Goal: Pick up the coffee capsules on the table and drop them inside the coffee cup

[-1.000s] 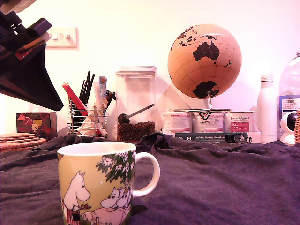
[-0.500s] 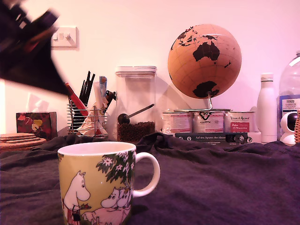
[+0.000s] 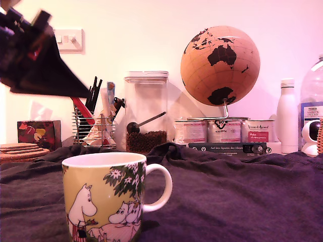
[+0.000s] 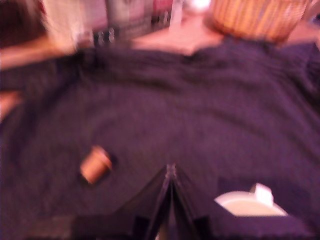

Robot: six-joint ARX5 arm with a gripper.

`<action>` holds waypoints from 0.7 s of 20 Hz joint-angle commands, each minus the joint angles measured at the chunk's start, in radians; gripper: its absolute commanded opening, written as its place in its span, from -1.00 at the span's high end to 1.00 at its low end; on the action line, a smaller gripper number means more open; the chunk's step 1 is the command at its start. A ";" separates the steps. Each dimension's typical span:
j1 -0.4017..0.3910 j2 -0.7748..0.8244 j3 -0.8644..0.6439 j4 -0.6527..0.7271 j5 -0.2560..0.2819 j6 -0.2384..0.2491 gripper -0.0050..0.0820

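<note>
1. Hanging above the table's (image 3: pixel 242 191) dark, wrinkled cloth, our gripper (image 4: pixel 171 172) shows its two black fingers pressed tip to tip with nothing between them; we read that as a closed, empty hand not yet lined up on anything.

2. We see one copper-coloured coffee capsule (image 4: pixel 95 164) lying on its side on the cloth in the wrist view, apart from the fingertips and off to one side of them. It is blurred, so we cannot tell which end faces the arm. No other capsule shows in either view.

3. We place the coffee cup (image 3: pixel 108 196), yellow-green with white cartoon figures, at the near edge of the scene, left of centre in the exterior view, upright, its handle pointing to that view's right. In the wrist view its white rim and handle (image 4: pixel 250 202) sit close by the fingers, on the opposite side from the capsule. Its mouth faces up, ready for a drop from above.

4. We see the arm (image 3: pixel 40 65) as a dark wedge high at the exterior view's left, sloping down towards the right, well above the cup and motion-blurred.

5. We judge the pick not yet begun: the fingers would need to part and come over the capsule first.

6. Behind, a coffee-bean canister (image 3: pixel 146 111) and a cork globe (image 3: pixel 220 65) stand at the far side, clear of the work.
</note>
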 commanded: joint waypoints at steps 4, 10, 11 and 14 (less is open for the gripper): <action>0.130 -0.002 -0.017 0.042 0.170 0.062 0.93; 0.280 0.006 -0.019 0.051 0.311 0.124 0.93; 0.301 0.010 -0.029 0.074 0.333 0.137 0.93; 0.344 0.022 -0.086 0.172 0.363 0.137 0.93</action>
